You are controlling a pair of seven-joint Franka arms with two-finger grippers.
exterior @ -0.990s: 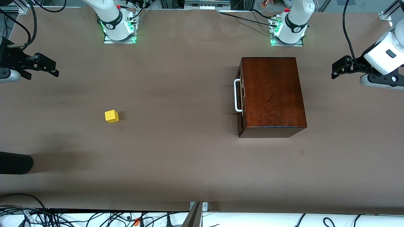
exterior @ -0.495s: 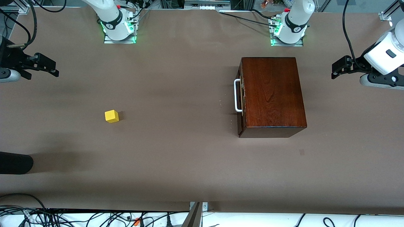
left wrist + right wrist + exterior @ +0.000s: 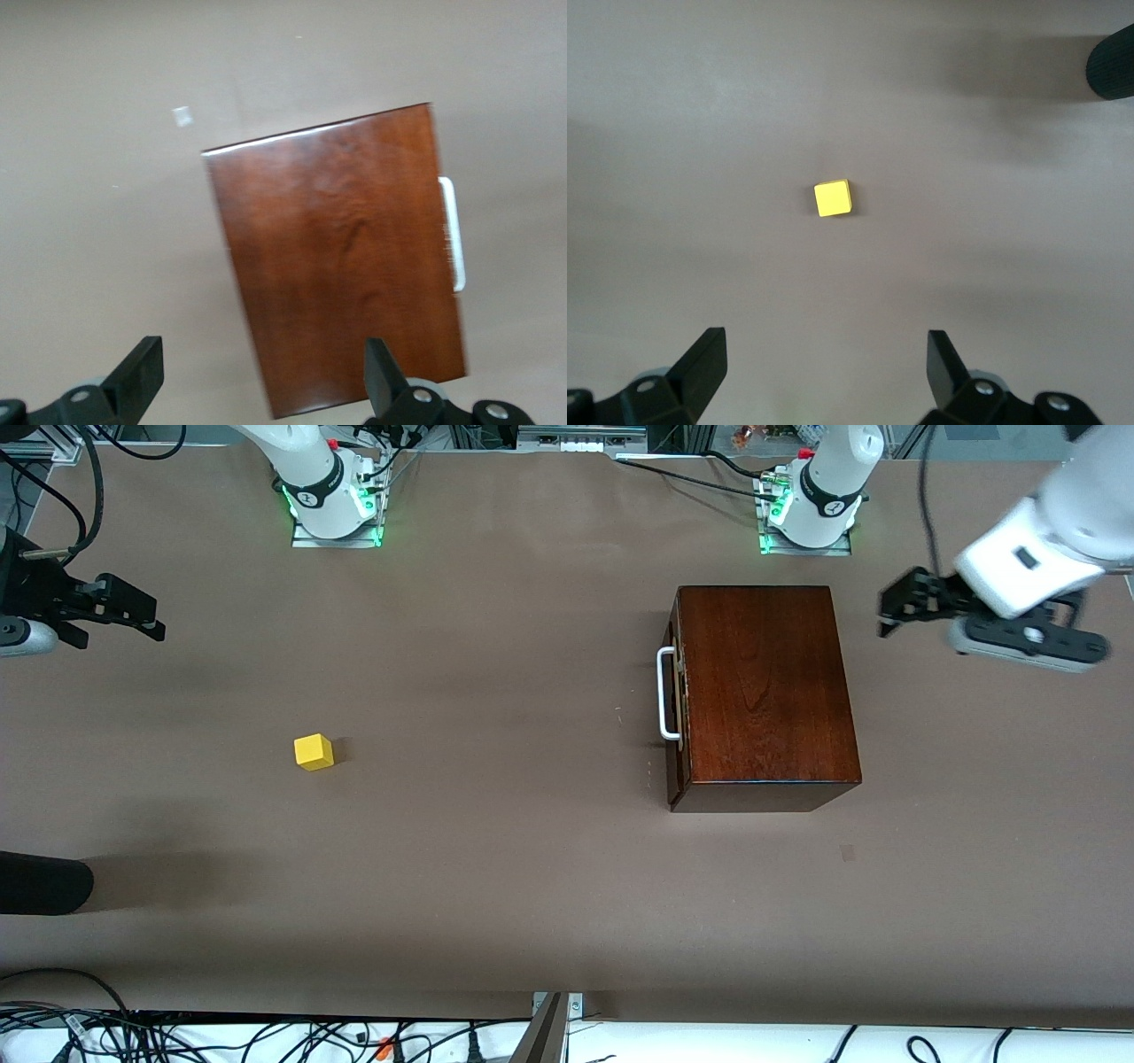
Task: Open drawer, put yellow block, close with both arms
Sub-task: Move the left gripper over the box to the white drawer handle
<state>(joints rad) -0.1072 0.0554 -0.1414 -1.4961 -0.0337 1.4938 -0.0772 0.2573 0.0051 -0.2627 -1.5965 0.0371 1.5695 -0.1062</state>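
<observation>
The dark mahogany box (image 3: 762,691) stands on the table. Its drawer (image 3: 678,708) is shut, and the white handle (image 3: 666,695) faces the right arm's end. The yellow block (image 3: 314,751) lies alone on the table toward the right arm's end. My left gripper (image 3: 893,613) is open and empty, up over the table beside the box's closed end. The left wrist view shows the box (image 3: 341,257) and the handle (image 3: 452,232) past the open left gripper (image 3: 261,363). My right gripper (image 3: 133,613) is open and empty over the table's right arm end, with the block (image 3: 833,198) ahead of the gripper (image 3: 824,354).
The brown table (image 3: 496,850) carries only the box and the block. A black rounded object (image 3: 44,881) juts in at the table's edge at the right arm's end; it also shows in the right wrist view (image 3: 1112,62). Cables lie along the near edge.
My left arm has swung in toward the box, its gripper now closer to the box's closed end. The right arm, the block and the box have not moved.
</observation>
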